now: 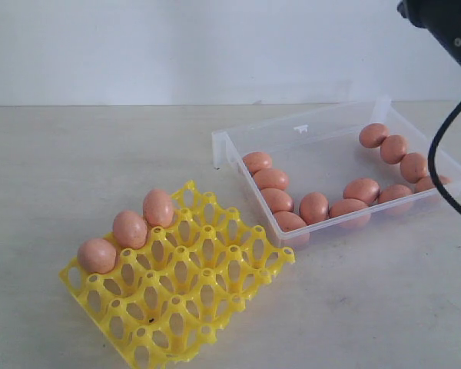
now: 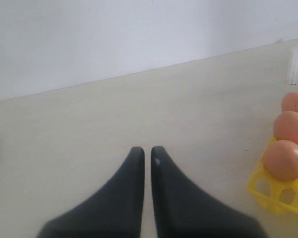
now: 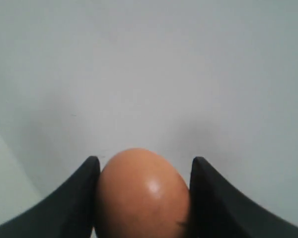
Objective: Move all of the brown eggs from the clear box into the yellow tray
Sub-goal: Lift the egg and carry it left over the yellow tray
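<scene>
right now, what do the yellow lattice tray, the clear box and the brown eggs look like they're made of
Yellow lattice egg tray: moulded plastic by its look, even bright colour, slight gloss. Clear rectangular box: thin transparent plastic, table visible through it. Brown oval eggs: smooth, faintly glossy; the one in the right gripper shows a soft highlight. Real shell or imitation, I cannot tell.

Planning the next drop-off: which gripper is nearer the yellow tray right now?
Left. The left gripper, shut, hangs over the table beside the yellow tray. The right gripper, shut on a brown egg, is far off, its arm past the clear box.
</scene>
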Controlling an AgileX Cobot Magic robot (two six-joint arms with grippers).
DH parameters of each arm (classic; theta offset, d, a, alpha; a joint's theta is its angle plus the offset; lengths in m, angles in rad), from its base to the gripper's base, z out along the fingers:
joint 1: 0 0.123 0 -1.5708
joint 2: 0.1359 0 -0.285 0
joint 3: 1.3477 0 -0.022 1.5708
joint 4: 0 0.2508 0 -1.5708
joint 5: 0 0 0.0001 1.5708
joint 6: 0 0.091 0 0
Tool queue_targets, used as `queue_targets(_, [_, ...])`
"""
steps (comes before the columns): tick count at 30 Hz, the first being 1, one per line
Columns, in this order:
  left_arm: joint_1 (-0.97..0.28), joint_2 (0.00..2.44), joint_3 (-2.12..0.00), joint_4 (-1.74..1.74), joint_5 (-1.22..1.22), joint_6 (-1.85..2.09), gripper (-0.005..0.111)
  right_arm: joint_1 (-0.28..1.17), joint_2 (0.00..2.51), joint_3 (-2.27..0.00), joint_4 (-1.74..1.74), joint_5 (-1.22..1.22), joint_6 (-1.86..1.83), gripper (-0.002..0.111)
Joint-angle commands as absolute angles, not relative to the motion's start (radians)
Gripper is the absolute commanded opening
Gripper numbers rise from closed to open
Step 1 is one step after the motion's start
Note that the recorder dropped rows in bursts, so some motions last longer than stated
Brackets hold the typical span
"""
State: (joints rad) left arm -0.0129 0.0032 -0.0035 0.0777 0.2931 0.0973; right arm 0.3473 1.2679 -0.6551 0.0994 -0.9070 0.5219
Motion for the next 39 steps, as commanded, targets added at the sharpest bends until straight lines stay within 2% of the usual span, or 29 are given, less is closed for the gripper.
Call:
queue_targets(1, [-0.021, 0.0, 0.0, 0.076, 0.293, 0.094, 0.004, 0.348, 1.359, -0.695, -0.253, -1.025, 0.825, 0.0])
queue_targets(17, [-0.021, 0.0, 0.0, 0.076, 0.293, 0.094, 0.004, 0.348, 1.899, -1.111, -1.082, -1.074, 1.418, 0.0])
queue_targets(24, [-0.021, 0.0, 0.0, 0.076, 0.293, 0.094, 0.004, 0.346, 2.071, -1.201, -1.092, -1.196, 1.536, 0.0])
queue_targets(27, [-0.021, 0.0, 0.0, 0.076, 0.293, 0.094, 0.004, 0.343, 2.108, -1.201, -1.084, -1.176, 1.533, 0.0])
queue_targets(39, [-0.021, 0.0, 0.0, 0.076, 0.293, 0.094, 0.004, 0.322, 2.115, -1.201, -1.066, -0.843, 1.204, 0.0])
